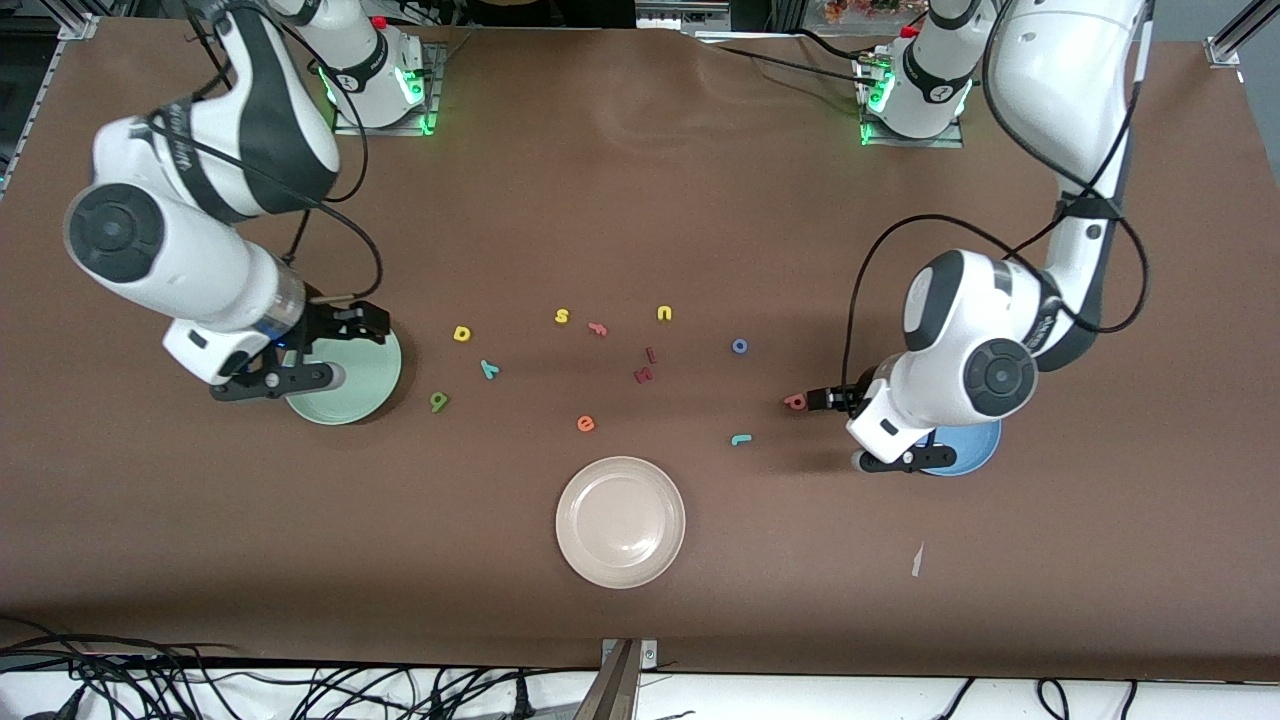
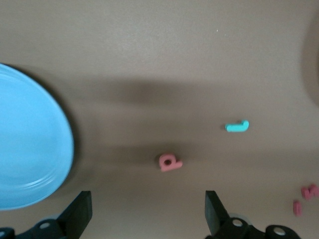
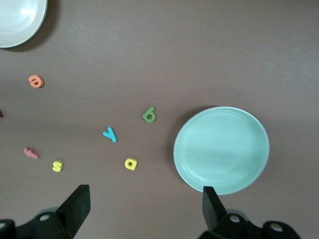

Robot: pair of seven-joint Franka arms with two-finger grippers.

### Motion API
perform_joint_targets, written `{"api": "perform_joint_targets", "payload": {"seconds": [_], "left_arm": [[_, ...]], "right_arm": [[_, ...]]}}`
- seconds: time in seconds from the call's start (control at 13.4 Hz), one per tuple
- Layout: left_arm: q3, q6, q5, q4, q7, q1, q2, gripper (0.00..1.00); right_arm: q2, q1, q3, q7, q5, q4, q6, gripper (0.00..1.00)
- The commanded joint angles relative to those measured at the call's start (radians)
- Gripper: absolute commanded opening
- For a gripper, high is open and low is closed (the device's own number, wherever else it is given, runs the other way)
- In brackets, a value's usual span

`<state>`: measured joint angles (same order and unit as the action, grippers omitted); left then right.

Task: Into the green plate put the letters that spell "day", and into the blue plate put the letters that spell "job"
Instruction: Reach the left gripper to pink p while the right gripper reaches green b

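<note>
The green plate (image 1: 365, 385) (image 3: 222, 149) lies toward the right arm's end, and my right gripper (image 1: 310, 352) (image 3: 144, 196) hangs open and empty over its edge. Beside the plate lie the yellow "d" (image 1: 461, 333) (image 3: 130, 164), teal "y" (image 1: 488, 369) (image 3: 110, 134) and green letter. The blue plate (image 1: 975, 450) (image 2: 30, 149) sits partly under my left gripper (image 1: 872, 430) (image 2: 147, 201), which is open and empty. The pink "b" (image 1: 795, 401) (image 2: 170, 162) lies just off its fingers. The teal "j" (image 1: 741, 438) (image 2: 237, 126) and blue "o" (image 1: 739, 346) are close by.
A beige plate (image 1: 620, 520) sits nearest the front camera at mid-table. Other letters lie in the middle: yellow "s" (image 1: 562, 316), pink "f" (image 1: 598, 327), yellow "u" (image 1: 664, 313), dark red letters (image 1: 645, 365) and orange "e" (image 1: 586, 423). A paper scrap (image 1: 917, 560) lies near the front edge.
</note>
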<state>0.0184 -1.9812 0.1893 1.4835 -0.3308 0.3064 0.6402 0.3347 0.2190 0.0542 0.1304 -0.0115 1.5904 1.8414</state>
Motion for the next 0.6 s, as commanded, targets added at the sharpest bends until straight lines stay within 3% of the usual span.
{"api": "perform_joint_targets", "payload": {"seconds": [0.0, 0.22, 0.52], "left_arm": [[0.012, -0.105, 0.019, 0.039, -0.063, 0.043, 0.024, 1.0], [0.012, -0.279, 0.013, 0.161, -0.071, 0.065, 0.025, 1.0], [0.012, -0.324, 0.013, 0.193, -0.074, 0.072, 0.047, 0.98]], "right_arm": [[-0.006, 0.002, -0.008, 0.02, -0.021, 0.113, 0.158, 1.0], [-0.011, 0.002, -0.01, 0.04, -0.022, 0.255, 0.339, 1.0], [0.001, 0.002, -0.013, 0.026, -0.027, 0.299, 0.38, 1.0]]}}
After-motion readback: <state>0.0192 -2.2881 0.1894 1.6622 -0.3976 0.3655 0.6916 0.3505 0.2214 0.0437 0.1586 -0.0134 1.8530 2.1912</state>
